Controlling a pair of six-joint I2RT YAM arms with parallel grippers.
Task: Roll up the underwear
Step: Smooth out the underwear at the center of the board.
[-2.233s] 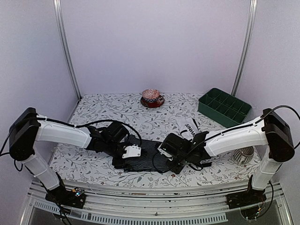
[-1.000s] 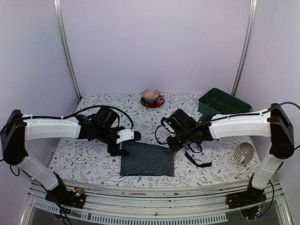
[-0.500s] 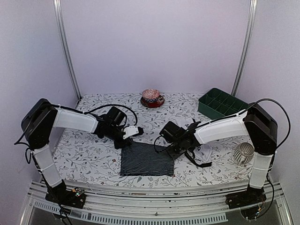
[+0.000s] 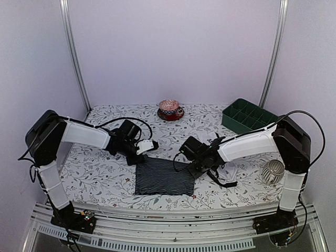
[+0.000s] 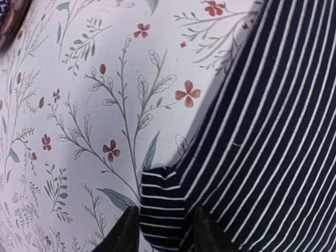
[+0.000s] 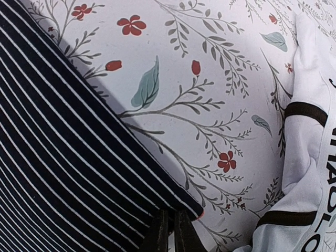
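Striped cloth flat at lower centre, with a pincer on each far corner.

The striped briefs (image 4: 164, 177) lie folded into a rectangle low in the middle of the overhead view, their long axis running left to right across the floral table (image 4: 100, 178). Both pincers sit on the far edge, so the cloth lies on their near side and neither arm is closer. The left gripper (image 5: 161, 231) is narrow, with the bunched upper-left corner between its fingers; whether it truly clamps is unclear. The right gripper (image 6: 168, 233) is pressed closed at the upper-right corner's hem, though a pinch of cloth cannot be confirmed. A roll from here would likely run toward the near edge. Just right lie the white briefs (image 6: 310, 157), apart from the striped pair. Farther back are a green tray (image 4: 251, 119) at upper right and a bowl (image 4: 169, 108) at centre.
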